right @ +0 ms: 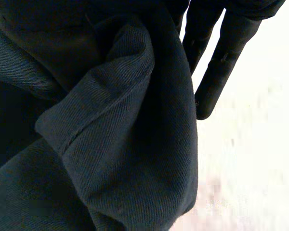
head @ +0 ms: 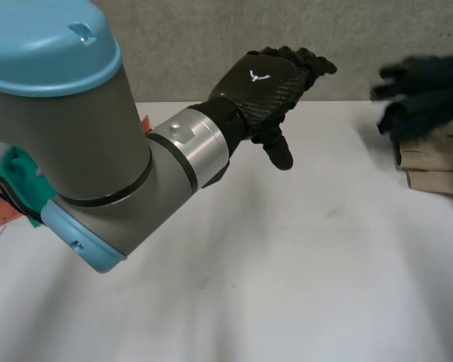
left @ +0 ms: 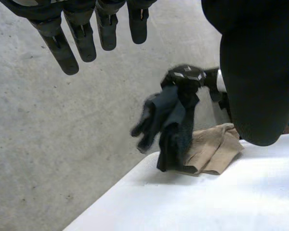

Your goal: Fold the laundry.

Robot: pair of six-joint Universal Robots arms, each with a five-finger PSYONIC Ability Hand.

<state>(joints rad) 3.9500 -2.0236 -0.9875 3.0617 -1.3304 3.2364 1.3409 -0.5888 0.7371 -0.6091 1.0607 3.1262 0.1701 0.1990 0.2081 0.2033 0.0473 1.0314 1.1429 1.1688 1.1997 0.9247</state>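
White worktop [head: 287, 286] is carrying a folded tan cloth [left: 214, 149] at its right edge. Above it, the right robot hand [left: 185, 77] is grasping a dark cloth [left: 164, 120], seemingly not yet folded. The left robot hand [head: 268, 83] is hovering, released.

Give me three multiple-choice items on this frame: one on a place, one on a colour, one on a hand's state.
1. Where is the tan cloth? A on the table, below the right hand; B on the floor; C in a basket.
2. What colour is the held cloth? A white; B dark; C red.
3. The left hand is: A shut on cloth; B open, empty; C pressing the table.

Key: 1 A, it lies at the table's edge under that hand. 2 B, it hangs dark from the right hand. 3 B, its fingers are straight in the air.
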